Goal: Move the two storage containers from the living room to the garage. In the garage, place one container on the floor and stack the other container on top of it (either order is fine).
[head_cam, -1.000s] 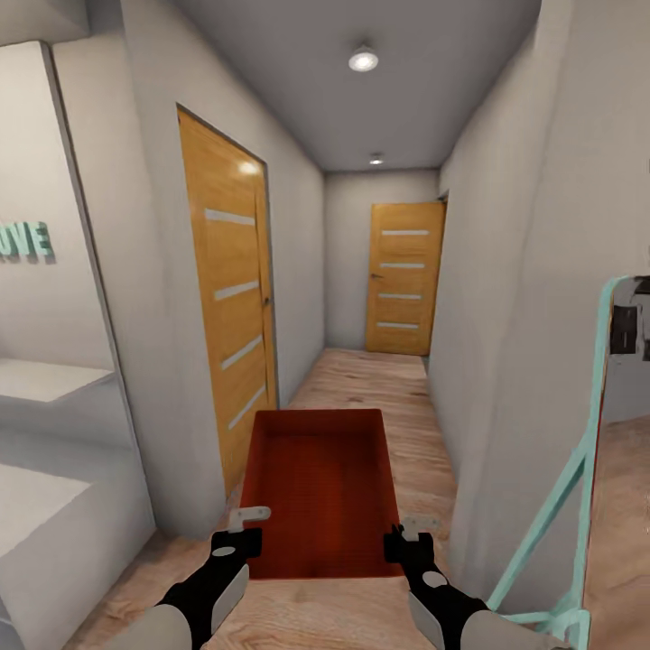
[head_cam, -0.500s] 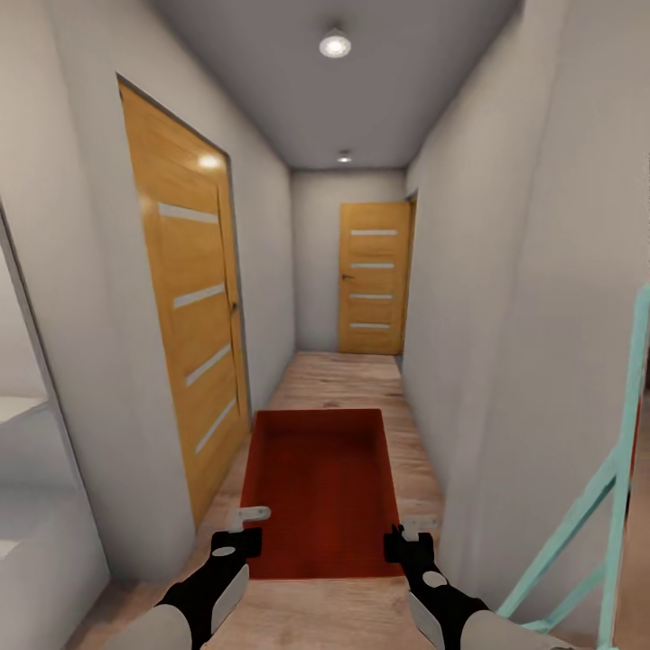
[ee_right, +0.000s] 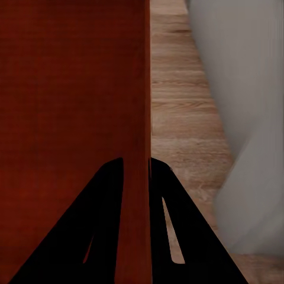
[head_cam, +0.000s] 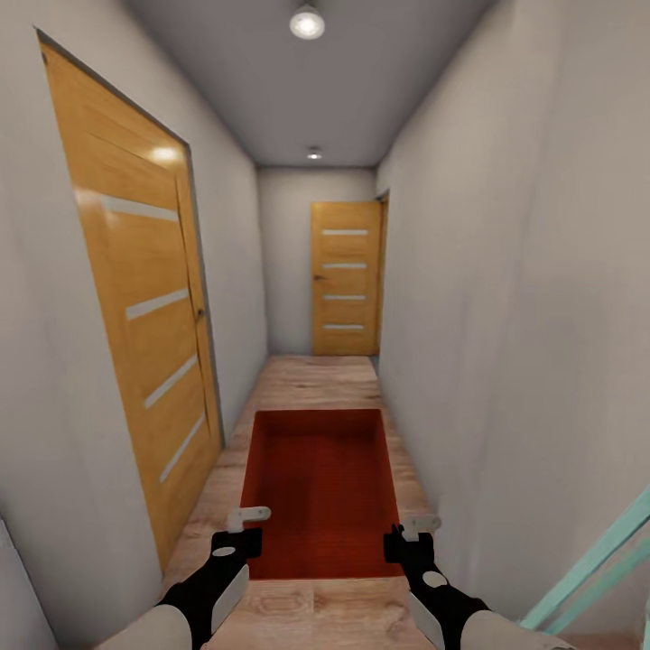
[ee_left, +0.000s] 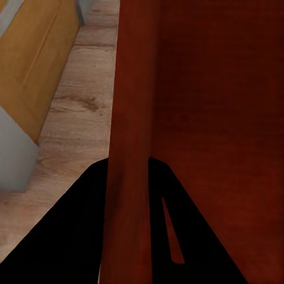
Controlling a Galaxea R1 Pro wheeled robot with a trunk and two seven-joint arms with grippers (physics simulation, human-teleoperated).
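- Black-and-white, the left claw (head_cam: 242,528) is seen in the head view clamped on the near left corner of an orange-red storage container (head_cam: 318,492); in the left wrist view its dark fingers (ee_left: 89,236) sit on either side of the container's left wall (ee_left: 133,148), closed against it.
- The right claw (head_cam: 408,534) is likewise closed on the near right corner; in the right wrist view its fingers (ee_right: 100,236) straddle the right wall (ee_right: 137,148).
- The container is held level between the two claws, in front of the robot, above a light wood plank floor (head_cam: 316,379). Its underside is hidden, and no second container is nested inside.
- Both forearms are cut off by the lower edge of the head view.
- A narrow corridor with pale grey walls (head_cam: 506,271) is seen around the load.
- One wooden door (head_cam: 135,298) with pale horizontal strips stands on the left wall, wholly in view; another wooden door (head_cam: 346,278) stands open at the far end.
- Two ceiling lights (head_cam: 307,22) are lit overhead.
- A turquoise frame (head_cam: 596,569) is cut off at the lower right; what it belongs to cannot be made out.
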